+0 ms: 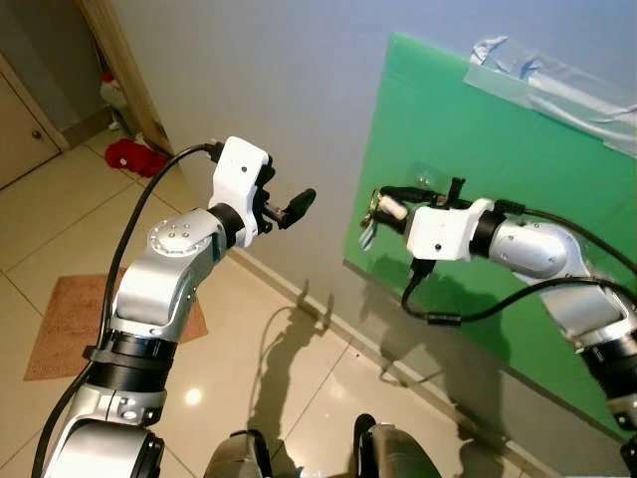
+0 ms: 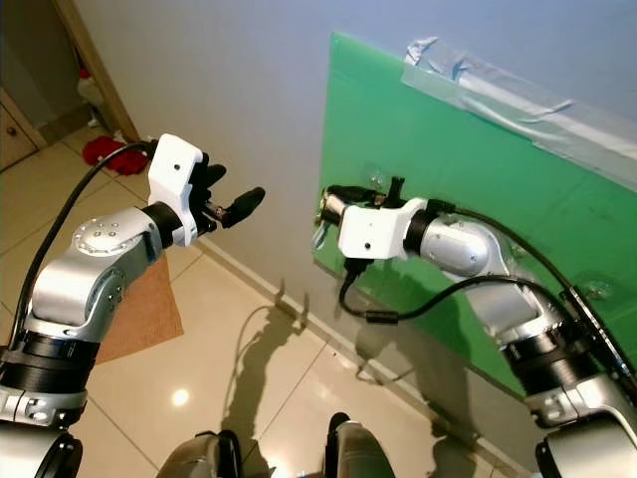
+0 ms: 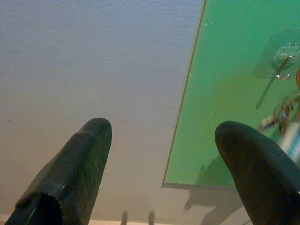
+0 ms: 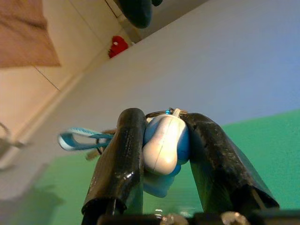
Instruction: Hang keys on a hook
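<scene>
Head views: right tool [image 1: 383,211] held before green board [image 1: 518,169] near its left edge, clamped on keys [image 4: 165,146]; left tool [image 1: 299,206] raised before bare wall [image 1: 259,80], tiled floor [image 1: 60,199] below.

Left wrist: fingers [image 3: 75,168] apart, hook [image 3: 281,68] far off at upper right.

Right wrist: keys pinched, blue strap [image 4: 77,139] trailing.

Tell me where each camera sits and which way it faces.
Left eye: head, facing down at the wall and green board; both arms show.
Right eye: same scene.
Left wrist: between the open left pincer fingers, facing the hook.
Right wrist: along the right pincer shut on the keys.
Shared: board, keys.
</scene>
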Tool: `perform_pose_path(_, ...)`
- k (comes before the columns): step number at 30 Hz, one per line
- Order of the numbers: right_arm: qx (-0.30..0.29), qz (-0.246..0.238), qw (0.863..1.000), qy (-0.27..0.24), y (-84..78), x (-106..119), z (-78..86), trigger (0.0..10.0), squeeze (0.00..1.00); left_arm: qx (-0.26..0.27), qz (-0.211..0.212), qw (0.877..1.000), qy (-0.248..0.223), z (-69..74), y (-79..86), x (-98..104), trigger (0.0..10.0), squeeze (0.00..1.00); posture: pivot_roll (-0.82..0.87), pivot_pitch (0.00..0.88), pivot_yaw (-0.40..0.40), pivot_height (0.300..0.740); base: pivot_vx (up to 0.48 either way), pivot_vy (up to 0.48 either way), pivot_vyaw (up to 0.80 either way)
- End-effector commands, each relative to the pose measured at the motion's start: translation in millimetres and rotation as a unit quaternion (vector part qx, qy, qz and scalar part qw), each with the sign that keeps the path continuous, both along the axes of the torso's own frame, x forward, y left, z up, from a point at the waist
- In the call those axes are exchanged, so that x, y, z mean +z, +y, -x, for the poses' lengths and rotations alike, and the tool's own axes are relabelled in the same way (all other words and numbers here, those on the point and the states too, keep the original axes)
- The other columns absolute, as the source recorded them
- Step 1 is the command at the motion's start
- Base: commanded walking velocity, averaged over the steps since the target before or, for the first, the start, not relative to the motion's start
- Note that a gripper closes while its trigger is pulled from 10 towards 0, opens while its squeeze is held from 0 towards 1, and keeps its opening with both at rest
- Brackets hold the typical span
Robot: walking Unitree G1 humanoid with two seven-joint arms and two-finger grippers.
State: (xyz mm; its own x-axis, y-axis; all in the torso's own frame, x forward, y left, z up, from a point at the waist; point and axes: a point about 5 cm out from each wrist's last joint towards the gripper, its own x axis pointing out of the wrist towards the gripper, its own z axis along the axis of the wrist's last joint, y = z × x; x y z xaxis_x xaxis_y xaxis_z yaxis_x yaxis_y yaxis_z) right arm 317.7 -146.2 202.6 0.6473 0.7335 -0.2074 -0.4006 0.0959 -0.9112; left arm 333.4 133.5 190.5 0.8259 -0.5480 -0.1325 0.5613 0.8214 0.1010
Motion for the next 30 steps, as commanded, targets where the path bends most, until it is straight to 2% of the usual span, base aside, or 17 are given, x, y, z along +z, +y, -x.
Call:
perform_pose_path(1, 0.015, 0.034, 0.999, -0.031, 0.6, -0.8, -0.4, 0.0, 0.00, -0.003, -0.003, 1.000, -0.005, 1.7, -3.0, 2.6, 10.0, 0.00, -0.12, 0.159, -0.024, 0.740, 0.000, 0.000, 0.00)
perform_pose_path(3, 0.026, 0.072, 0.995, -0.069, -0.4, -1.5, -2.0, 0.0, 0.00, -0.003, -0.002, 1.000, -0.005, 2.0, -3.8, 2.7, 10.0, 0.00, -0.12, 0.159, -0.026, 0.740, 0.000, 0.000, 0.00)
perform_pose_path(4, 0.026, 0.072, 0.995, -0.069, -0.4, -1.5, -2.0, 0.0, 0.00, -0.003, -0.002, 1.000, -0.005, 2.0, -3.8, 2.7, 10.0, 0.00, -0.12, 0.159, -0.026, 0.740, 0.000, 0.000, 0.00)
perform_pose_path(5, 0.034, 0.101, 0.990, -0.088, -2.0, -3.7, -3.1, 0.0, 0.00, -0.003, -0.001, 1.000, -0.005, 2.5, -3.6, 2.8, 10.0, 0.00, -0.12, 0.160, -0.028, 0.740, 0.000, 0.000, 0.00)
perform_pose_path(7, 0.042, 0.127, 0.986, -0.101, -4.7, -7.3, -4.5, 0.0, 0.00, -0.003, -0.001, 1.000, -0.004, 3.2, -2.9, 2.5, 10.0, 0.00, -0.12, 0.161, -0.029, 0.740, 0.000, 0.000, 0.00)
perform_pose_path(14, 0.060, 0.155, 0.979, -0.118, -8.7, -15.2, -7.1, 0.0, 0.00, 0.000, 0.001, 1.000, -0.004, 4.4, -1.3, 1.9, 10.0, 0.00, -0.11, 0.164, -0.032, 0.740, 0.000, 0.000, 0.00)
perform_pose_path(17, 0.054, 0.184, 0.972, -0.136, -16.3, -17.6, -13.1, 0.0, 0.00, 0.001, 0.001, 1.000, -0.003, 4.6, -1.1, 1.5, 10.0, 0.00, -0.11, 0.166, -0.037, 0.740, 0.000, 0.000, 0.00)
perform_pose_path(22, 0.039, 0.176, 0.972, -0.149, -19.5, -14.7, -17.5, 0.0, 0.00, 0.005, 0.004, 1.000, 0.000, 5.0, -1.1, 0.3, 10.0, 0.00, -0.11, 0.166, -0.037, 0.740, 0.000, 0.000, 0.00)
perform_pose_path(30, 0.022, 0.182, 0.963, -0.196, -22.8, -12.5, -25.9, 0.0, 0.00, 0.001, 0.007, 1.000, 0.002, 8.0, -5.4, -1.7, 10.0, 0.00, -0.11, 0.167, -0.027, 0.740, 0.000, 0.000, 0.00)
